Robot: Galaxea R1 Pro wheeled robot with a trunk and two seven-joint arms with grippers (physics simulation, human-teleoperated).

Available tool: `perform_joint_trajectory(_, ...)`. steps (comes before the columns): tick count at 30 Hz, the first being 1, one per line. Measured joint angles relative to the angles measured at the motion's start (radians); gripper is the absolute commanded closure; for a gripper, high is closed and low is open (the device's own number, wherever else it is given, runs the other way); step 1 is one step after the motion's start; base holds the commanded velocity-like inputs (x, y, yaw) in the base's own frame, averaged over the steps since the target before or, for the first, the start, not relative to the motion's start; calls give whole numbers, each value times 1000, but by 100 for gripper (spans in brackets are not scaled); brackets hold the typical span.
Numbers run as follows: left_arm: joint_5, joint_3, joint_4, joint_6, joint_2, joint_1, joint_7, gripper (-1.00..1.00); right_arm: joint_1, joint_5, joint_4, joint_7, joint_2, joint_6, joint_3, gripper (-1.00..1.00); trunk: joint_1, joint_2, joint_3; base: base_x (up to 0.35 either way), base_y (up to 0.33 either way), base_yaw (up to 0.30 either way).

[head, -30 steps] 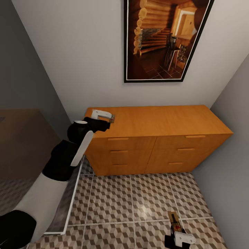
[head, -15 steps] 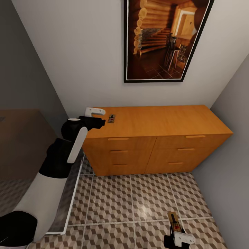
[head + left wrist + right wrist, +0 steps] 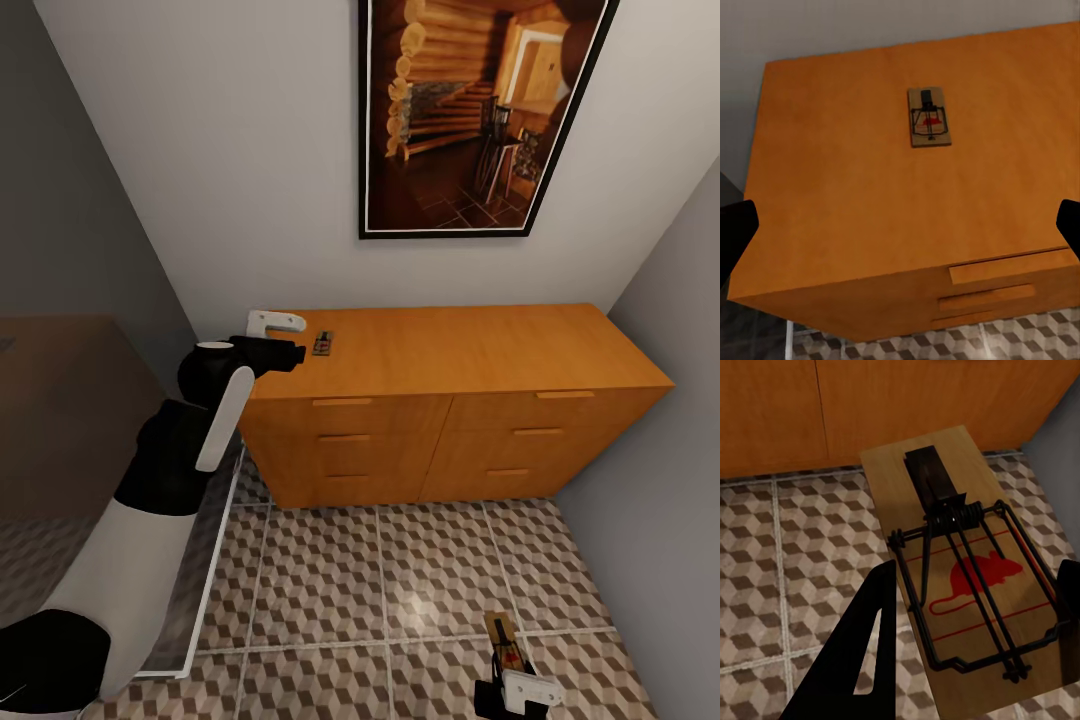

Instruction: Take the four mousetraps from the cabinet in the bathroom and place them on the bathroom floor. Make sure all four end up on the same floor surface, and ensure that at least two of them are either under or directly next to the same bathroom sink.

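A low orange-brown wooden cabinet (image 3: pixel 455 400) with two columns of drawers stands against a pale wall, under a framed picture (image 3: pixel 480 115) of a log-cabin interior. One mousetrap (image 3: pixel 322 343) lies flat on the cabinet's top, near its left rear corner; the left wrist view shows it as a small wooden board (image 3: pixel 928 116) with dark wire and a red mark.

The left gripper (image 3: pixel 300 352) hovers over the top's left edge, well above and short of that mousetrap and not touching it. In the left wrist view its dark fingertips (image 3: pixel 735 232) sit far apart at the frame's edges, so it is spread wide and holds nothing.

The right gripper (image 3: pixel 510 680) is high above the patterned tile floor (image 3: pixel 380 590) in front of the cabinet's right half. It holds a second mousetrap (image 3: pixel 964 562), a board with a red mouse printed on it, clasped between its dark fingers (image 3: pixel 866 645).
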Motion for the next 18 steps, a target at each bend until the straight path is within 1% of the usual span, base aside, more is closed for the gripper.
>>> perform_joint_trajectory(12,-1,4,8,-2,-2,0,5,-100,0,0,0,0,0,0,0,100,0,0,0,0,0,0)
perform_joint_trajectory(13,-1,6,9,-3,-5,0,6,-100,0,0,0,0,0,0,0,100,0,0,0,0,0,0)
perform_joint_trajectory(15,0,13,19,-4,-27,0,7,-100,0,0,0,1,0,0,0,100,0,0,0,0,0,0)
perform_joint_trajectory(16,-1,13,19,-4,-27,0,7,-100,0,0,0,1,0,0,0,100,0,0,0,0,0,0)
perform_joint_trajectory(18,-2,16,29,-4,-41,0,8,-100,0,1,0,0,2,1,1,100,0,0,0,0,0,0)
